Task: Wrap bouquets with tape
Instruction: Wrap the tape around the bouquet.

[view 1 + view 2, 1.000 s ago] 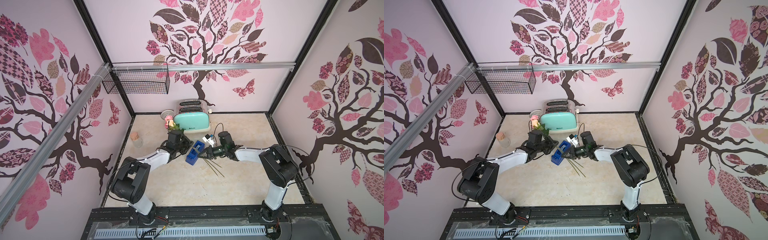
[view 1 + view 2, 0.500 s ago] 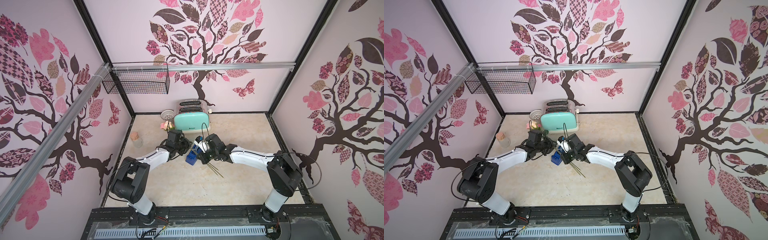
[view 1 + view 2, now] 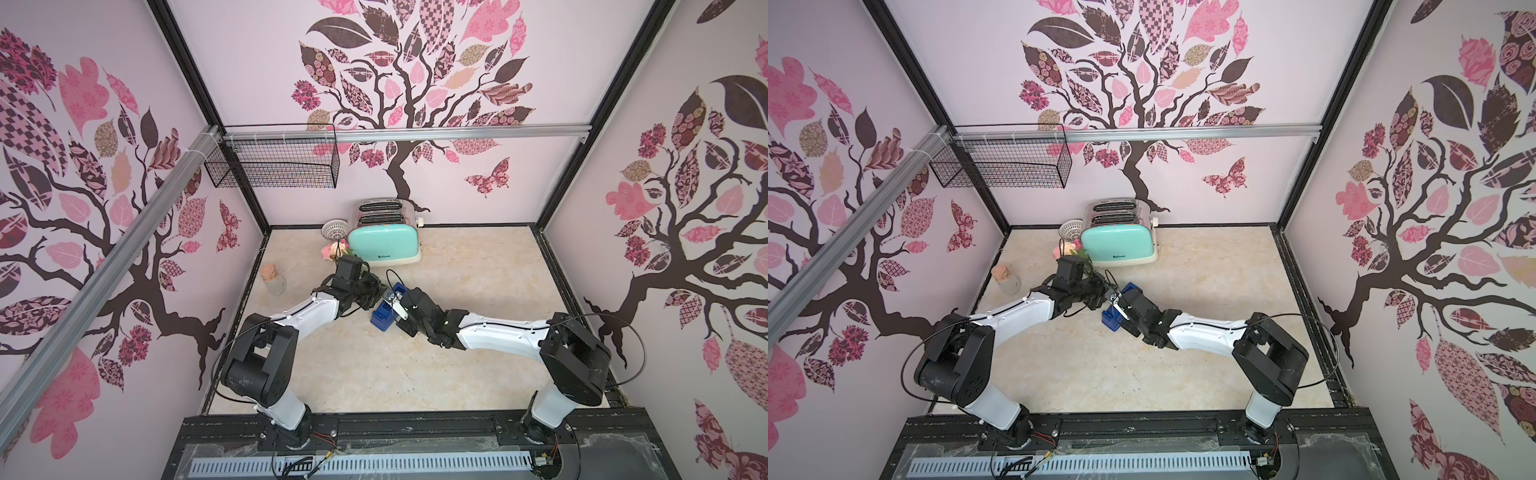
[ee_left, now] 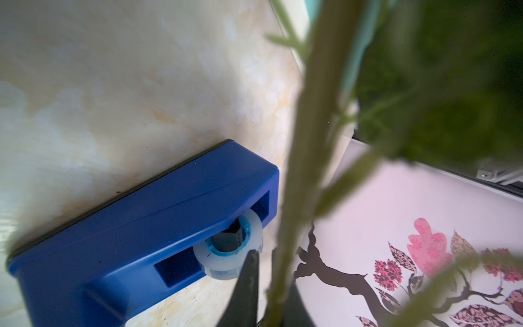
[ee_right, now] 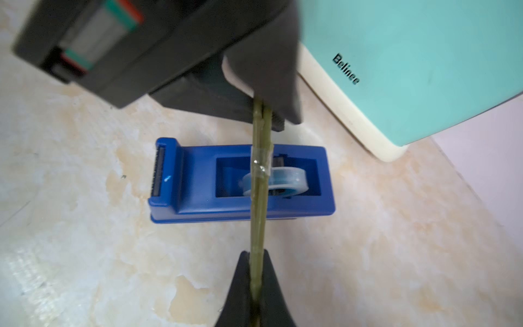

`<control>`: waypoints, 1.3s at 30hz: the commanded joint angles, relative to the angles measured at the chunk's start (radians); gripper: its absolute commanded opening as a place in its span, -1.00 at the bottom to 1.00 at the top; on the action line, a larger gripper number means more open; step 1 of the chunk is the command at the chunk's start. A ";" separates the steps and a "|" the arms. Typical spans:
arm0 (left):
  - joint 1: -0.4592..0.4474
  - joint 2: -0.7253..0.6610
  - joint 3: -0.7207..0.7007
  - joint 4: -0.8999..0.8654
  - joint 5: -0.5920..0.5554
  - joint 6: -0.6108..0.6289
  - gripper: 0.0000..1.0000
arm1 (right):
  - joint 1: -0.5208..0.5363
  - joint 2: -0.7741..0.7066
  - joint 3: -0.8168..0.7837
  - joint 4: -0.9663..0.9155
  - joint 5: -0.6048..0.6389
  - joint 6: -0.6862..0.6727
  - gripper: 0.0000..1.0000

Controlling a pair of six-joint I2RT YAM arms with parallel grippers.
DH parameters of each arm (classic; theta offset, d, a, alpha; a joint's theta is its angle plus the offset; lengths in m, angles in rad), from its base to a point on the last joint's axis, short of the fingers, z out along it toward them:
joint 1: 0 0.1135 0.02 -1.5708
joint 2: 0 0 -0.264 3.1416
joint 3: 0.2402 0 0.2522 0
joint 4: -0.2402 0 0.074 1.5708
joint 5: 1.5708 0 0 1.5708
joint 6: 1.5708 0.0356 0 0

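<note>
The bouquet's pink and peach roses point(image 3: 333, 249) point(image 3: 1068, 248) lie in front of the mint toaster's left end. Its thin green stems point(image 5: 258, 226) run between both grippers, just above the blue dispenser point(image 5: 198, 181) point(image 3: 382, 320) that holds the tape roll point(image 5: 285, 181) point(image 4: 229, 254). A band of clear tape point(image 5: 261, 161) sits round the stems. My left gripper point(image 4: 271, 271) point(image 3: 374, 291) is shut on the stems near the leaves point(image 4: 441, 85). My right gripper point(image 5: 257, 266) point(image 3: 390, 300) is shut on the stems lower down, tip to tip with the left one.
The mint toaster point(image 3: 384, 245) point(image 5: 410, 70) stands close behind the grippers. A corked glass bottle point(image 3: 273, 280) is at the left wall, a white strainer point(image 3: 333, 227) beside the toaster, and a wire basket point(image 3: 274, 166) hangs on the rail above.
My right gripper has turned sharply round the stems, its fingers staying nearly in place over the dispenser. The stem ends that lay on the table no longer show. The left arm has stayed put.
</note>
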 commanded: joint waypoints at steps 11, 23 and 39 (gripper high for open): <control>-0.008 -0.005 0.009 0.069 0.012 0.035 -1.00 | -0.160 -0.092 0.050 -0.071 -0.553 0.360 0.22; -0.007 0.003 -0.005 0.109 0.017 0.064 -1.00 | -0.403 0.090 -0.045 0.377 -1.281 1.017 0.21; -0.007 0.011 -0.004 0.111 0.016 0.062 -1.00 | -0.400 0.102 0.009 0.124 -1.176 0.783 -1.00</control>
